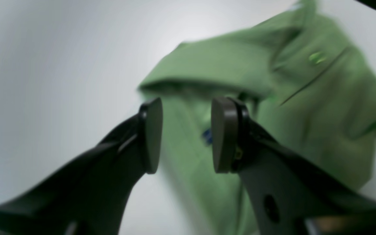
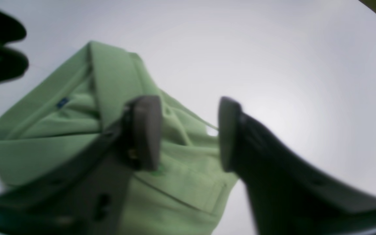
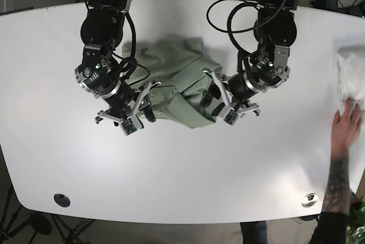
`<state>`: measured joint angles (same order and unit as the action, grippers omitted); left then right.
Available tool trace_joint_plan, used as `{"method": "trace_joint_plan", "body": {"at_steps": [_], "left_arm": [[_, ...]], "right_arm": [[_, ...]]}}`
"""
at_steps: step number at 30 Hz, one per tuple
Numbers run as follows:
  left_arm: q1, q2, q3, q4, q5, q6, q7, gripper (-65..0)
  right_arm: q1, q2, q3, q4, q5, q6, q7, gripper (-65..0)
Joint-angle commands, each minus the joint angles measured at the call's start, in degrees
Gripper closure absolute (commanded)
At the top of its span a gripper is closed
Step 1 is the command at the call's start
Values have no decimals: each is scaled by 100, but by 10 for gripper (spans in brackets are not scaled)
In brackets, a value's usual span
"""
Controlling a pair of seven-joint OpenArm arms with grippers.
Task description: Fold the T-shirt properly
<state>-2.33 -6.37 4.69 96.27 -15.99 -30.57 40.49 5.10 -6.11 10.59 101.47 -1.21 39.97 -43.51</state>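
Note:
A green T-shirt [image 3: 177, 78] lies bunched and partly folded on the white table [image 3: 182, 170], a little behind its middle. My left gripper [image 3: 213, 97] is open at the shirt's right side. In the left wrist view its jaws [image 1: 186, 135] stand apart over the shirt [image 1: 240, 65] with nothing between them. My right gripper [image 3: 145, 105] is open at the shirt's front left edge. In the right wrist view it [image 2: 189, 133] hangs open over a folded edge of the shirt [image 2: 116, 75]. Both wrist views are blurred.
A person's hand and tattooed forearm [image 3: 345, 127] reach in at the right edge, touching a white cloth pile [image 3: 349, 76]. Two round fittings [image 3: 61, 199] [image 3: 309, 199] sit near the table's front edge. Cables hang behind the arms at the back.

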Motion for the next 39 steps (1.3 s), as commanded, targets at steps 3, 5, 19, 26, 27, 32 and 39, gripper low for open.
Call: {"method": "trace_joint_plan", "body": {"at_steps": [3, 5, 19, 26, 27, 32, 39], "left_arm": [[-167, -9, 573, 83, -85, 195, -150, -232], [-185, -9, 687, -75, -93, 230, -159, -232], [-686, 167, 353, -2264, -85, 213, -827, -232], [-1354, 167, 353, -3557, -85, 213, -1223, -232], [-1433, 167, 353, -3609, -85, 213, -1240, -232], [-1583, 167, 336, -3196, -129, 160, -1179, -232], [-1407, 105, 37, -1702, -129, 90, -669, -232]], "right_arm": [[338, 0, 422, -525, 73, 3, 162, -119], [487, 79, 572, -973, 73, 3, 232, -117], [549, 396, 730, -2846, 73, 3, 1665, -113], [593, 589, 1187, -2846, 73, 3, 1656, -116], [602, 633, 1178, -2846, 73, 3, 1656, -116], [584, 659, 1187, -2530, 73, 3, 1445, -116], [558, 650, 1161, -1519, 73, 3, 733, -116]]}}
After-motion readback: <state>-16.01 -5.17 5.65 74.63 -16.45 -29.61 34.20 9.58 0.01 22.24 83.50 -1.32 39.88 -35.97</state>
